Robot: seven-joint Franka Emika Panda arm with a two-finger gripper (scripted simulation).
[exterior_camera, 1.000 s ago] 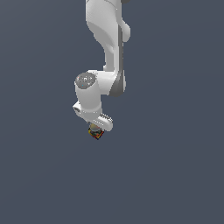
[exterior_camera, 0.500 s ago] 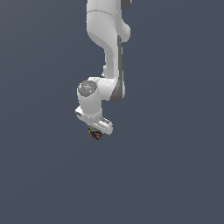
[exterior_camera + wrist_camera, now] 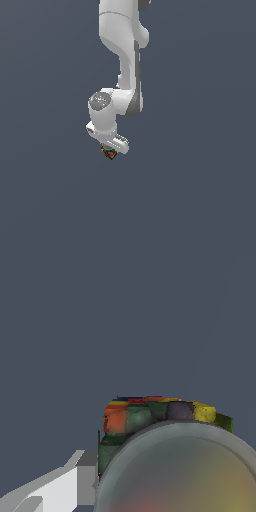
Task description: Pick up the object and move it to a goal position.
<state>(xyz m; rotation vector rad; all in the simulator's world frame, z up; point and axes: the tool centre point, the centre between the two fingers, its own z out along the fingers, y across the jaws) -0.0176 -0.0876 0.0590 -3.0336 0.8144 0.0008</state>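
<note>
Patchwork red, yellow, orange and green jar-shaped object with round grey rim [image 3: 165,456] is seen clamped under the white gripper [image 3: 108,151], still resting on the floor; grip should be held firm, transport kept slow and level

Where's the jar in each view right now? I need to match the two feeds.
Exterior view: the jar peeks out just under the gripper, near the picture's middle.
Wrist view: the jar fills the lower area, grey rim closest to the camera.
Shared landmark: the jar's coloured patchwork blocks.
</note>
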